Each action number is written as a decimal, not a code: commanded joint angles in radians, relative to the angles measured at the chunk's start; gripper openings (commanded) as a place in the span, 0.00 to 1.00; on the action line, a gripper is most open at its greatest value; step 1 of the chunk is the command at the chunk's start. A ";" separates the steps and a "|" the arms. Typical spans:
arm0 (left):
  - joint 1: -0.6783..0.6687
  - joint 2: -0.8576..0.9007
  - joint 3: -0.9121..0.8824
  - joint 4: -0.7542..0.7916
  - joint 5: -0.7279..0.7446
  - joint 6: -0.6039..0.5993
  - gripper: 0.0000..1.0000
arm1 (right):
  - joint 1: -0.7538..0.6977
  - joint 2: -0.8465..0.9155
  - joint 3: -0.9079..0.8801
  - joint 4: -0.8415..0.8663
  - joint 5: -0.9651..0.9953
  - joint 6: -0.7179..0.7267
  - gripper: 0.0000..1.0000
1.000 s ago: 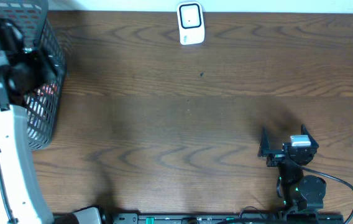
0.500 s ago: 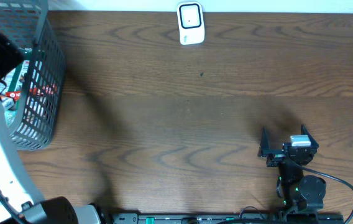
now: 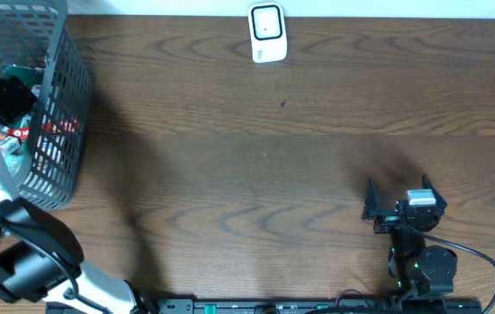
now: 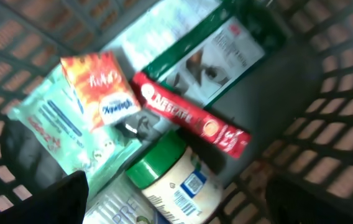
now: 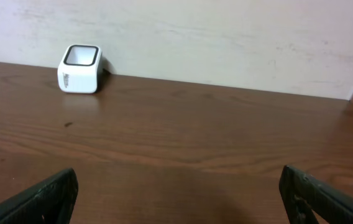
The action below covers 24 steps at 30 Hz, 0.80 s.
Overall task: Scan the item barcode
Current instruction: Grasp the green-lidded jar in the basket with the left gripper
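Overhead: over the last second the left arm has swung round, and its elbow now sits at the lower left of the frame. The left end effector (image 3: 8, 92) has dipped into the basket (image 3: 60, 131) at upper left. The right end effector (image 3: 397, 196) at lower right hasn't moved. The scanner (image 3: 267, 33) stands at top centre on the tabletop (image 3: 247, 157), with nothing near it. My read is that the pick is only starting and the scan isn't done.

Left wrist: looks down into the basket. The end effector is wide, its fingers dark at the bottom corners with nothing between them. Contents are all loose and overlapping:
- orange-and-white box (image 4: 99, 84), upper left
- red stick packet (image 4: 192, 118), centre, lying diagonally
- green-and-white pouch (image 4: 220, 53), top
- pale green wipes pack (image 4: 49, 127), left
- green-lidded jar (image 4: 173, 174), bottom centre, on its side with its barcode (image 4: 194, 183) facing up

The task item is still in the basket. The jar looks the likeliest pick, but I can't be sure.

Right wrist: the end effector is wide and empty, low over bare tabletop. The scanner is at upper left of the frame against the wall, well apart from it.
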 commanded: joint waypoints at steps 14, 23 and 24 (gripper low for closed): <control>0.012 0.051 -0.034 -0.152 -0.005 -0.470 0.89 | -0.016 -0.002 -0.001 -0.004 0.005 -0.006 0.99; 0.000 0.051 -0.158 -0.029 -0.005 -0.505 0.89 | -0.016 -0.002 -0.001 -0.004 0.005 -0.006 0.99; -0.005 0.051 -0.170 -0.014 -0.005 -0.505 0.88 | -0.016 -0.002 -0.001 -0.004 0.005 -0.006 0.99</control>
